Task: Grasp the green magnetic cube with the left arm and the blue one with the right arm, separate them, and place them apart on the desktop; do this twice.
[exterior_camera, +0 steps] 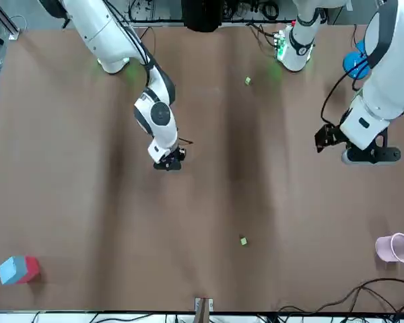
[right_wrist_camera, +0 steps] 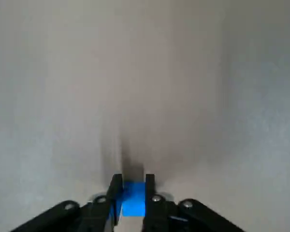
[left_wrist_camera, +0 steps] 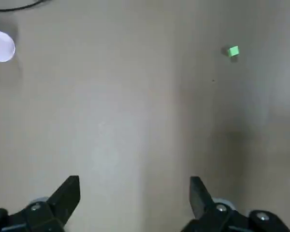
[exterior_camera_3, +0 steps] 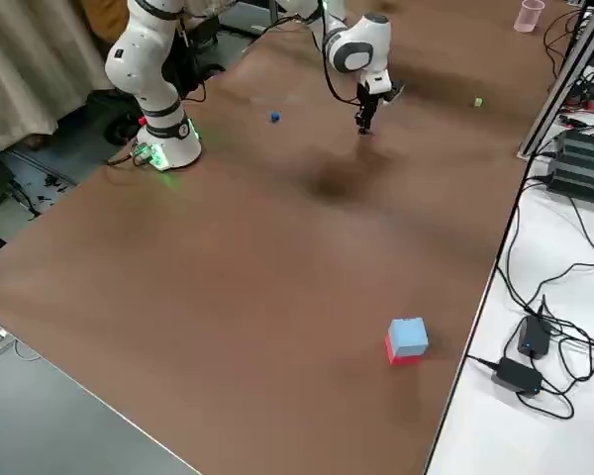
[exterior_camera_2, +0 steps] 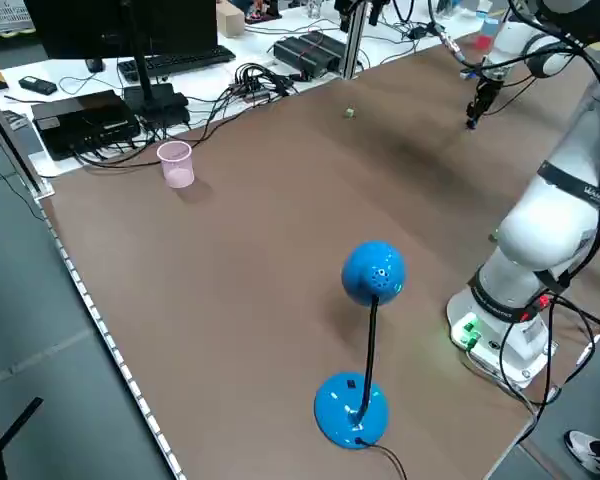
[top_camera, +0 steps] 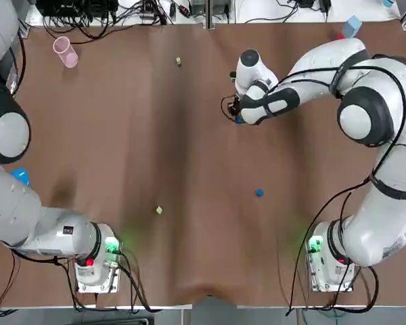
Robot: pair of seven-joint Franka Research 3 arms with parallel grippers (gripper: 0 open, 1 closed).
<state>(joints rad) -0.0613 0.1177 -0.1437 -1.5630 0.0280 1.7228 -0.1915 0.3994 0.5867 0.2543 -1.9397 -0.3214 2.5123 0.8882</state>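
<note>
Gripping small blue magnetic cube [right_wrist_camera: 133, 205] in clamped right gripper [right_wrist_camera: 133, 186], low over brown desktop [top_camera: 122, 135], well apart from pink plastic cup [top_camera: 65, 52] | left gripper [left_wrist_camera: 134, 183] spread wide, empty | risk: small green magnetic cube [top_camera: 178, 61] lies nearer cup; releasing close lets 2 magnets snap together.

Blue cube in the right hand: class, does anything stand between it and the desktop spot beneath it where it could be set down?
Nothing visible does. The right hand holds the blue cube close to bare desktop. The second blue cube lies well nearer the robot. The far green cube and near green cube lie off to its left.
</note>
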